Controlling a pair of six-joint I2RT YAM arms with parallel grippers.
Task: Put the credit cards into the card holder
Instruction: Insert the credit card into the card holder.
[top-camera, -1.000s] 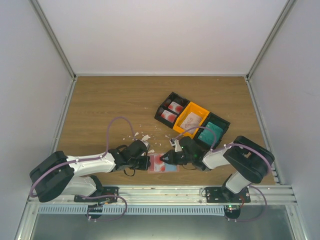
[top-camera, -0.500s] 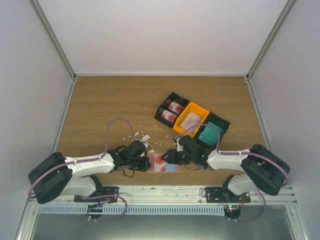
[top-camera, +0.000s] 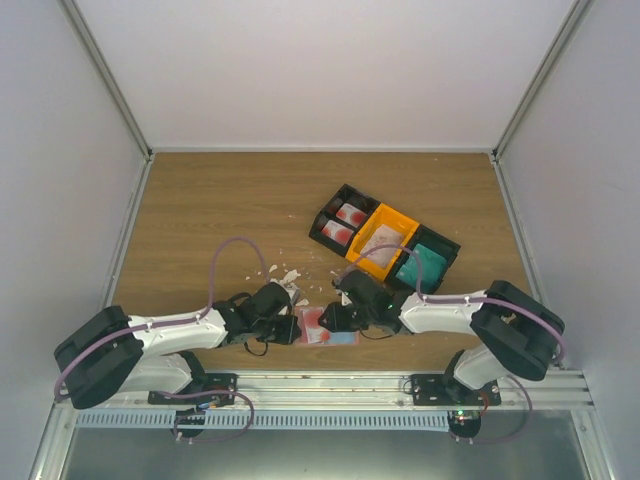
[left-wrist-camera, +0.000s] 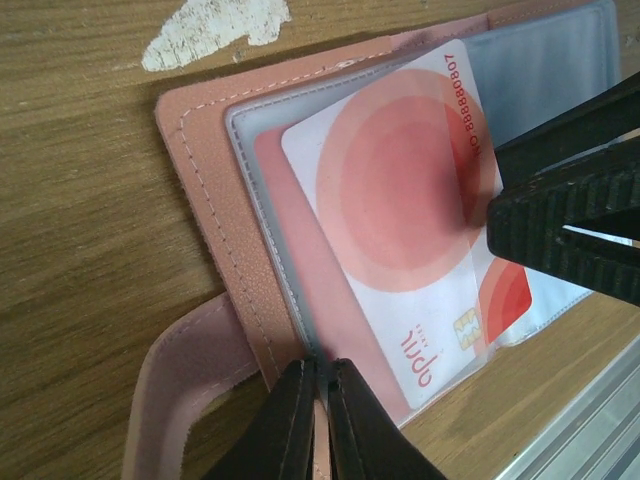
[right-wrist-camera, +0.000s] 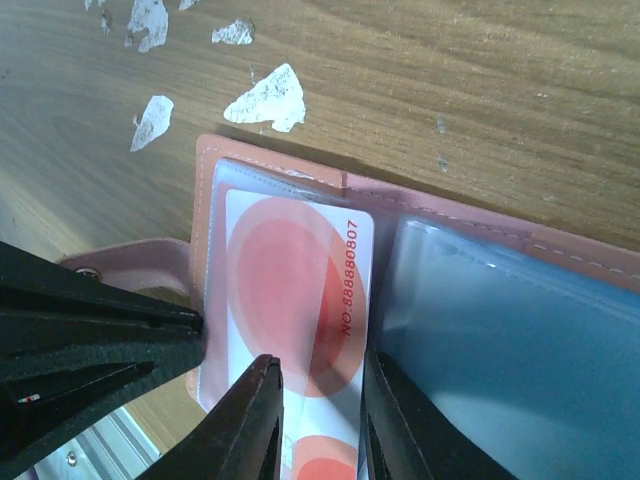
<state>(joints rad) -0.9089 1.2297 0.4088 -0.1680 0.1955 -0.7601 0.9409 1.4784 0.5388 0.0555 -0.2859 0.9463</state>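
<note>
**Card part way in, go easy**

Your left gripper (left-wrist-camera: 318, 400) is squeezed tight on the near edge of the salmon-pink leather-like card holder (left-wrist-camera: 195, 190). That pins the holder open on the brown wood table (top-camera: 220, 210). Your right gripper (right-wrist-camera: 320, 368) has its fingers a bit apart, w/ the white plastic card with red circles (left-wrist-camera: 400, 190) showing in the gap. The tips look set down on the card, not pinching it.

The card lies a bit crooked in a clear plastic sleeve (left-wrist-camera: 285, 250). You can't tell how deep it is.

The card is prob. light, thin, stiff and slick, so push it flat by its face or short edge. Don't bend it. The holder is soft and floppy, so keep hold of its edge.

More cards wait in the black and orange plastic bins (top-camera: 385, 240), well apart from the holder.
</note>
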